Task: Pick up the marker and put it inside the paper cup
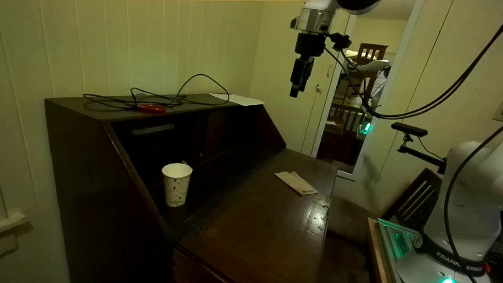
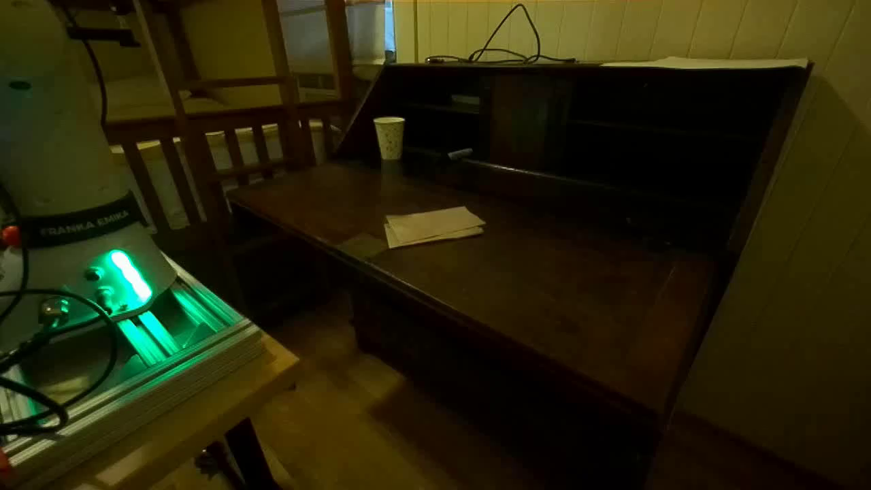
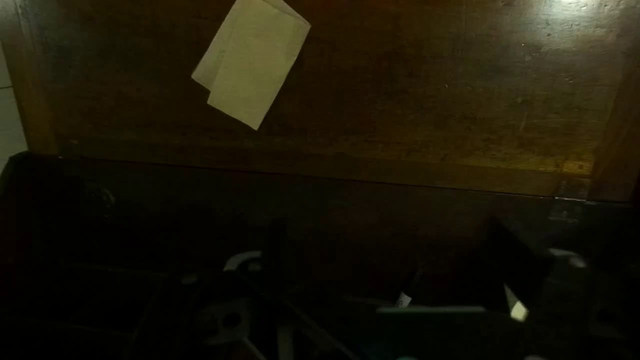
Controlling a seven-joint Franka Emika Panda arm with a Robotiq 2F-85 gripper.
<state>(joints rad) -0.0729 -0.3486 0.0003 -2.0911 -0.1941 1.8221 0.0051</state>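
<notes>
The white speckled paper cup [image 1: 177,186] stands upright inside the desk's open recess; it also shows in an exterior view [image 2: 390,139]. The marker [image 2: 460,154] lies on the dark recess floor beside the cup, with its pale end visible. A small pale bit of the marker [image 1: 185,162] shows behind the cup's rim. In the wrist view the marker [image 3: 404,300] is partly hidden by my gripper's body. My gripper [image 1: 297,92] hangs high above the desk, pointing down, apart from cup and marker. In the wrist view the gripper [image 3: 387,225] has its fingers wide apart, with nothing between them.
A folded brown napkin [image 1: 296,184] lies on the desk's lowered front [image 1: 251,236]. The recess has side walls and shelves [image 2: 633,129]. Black cables with a red item [image 1: 151,108] and a white sheet [image 1: 239,99] lie on the desk's top.
</notes>
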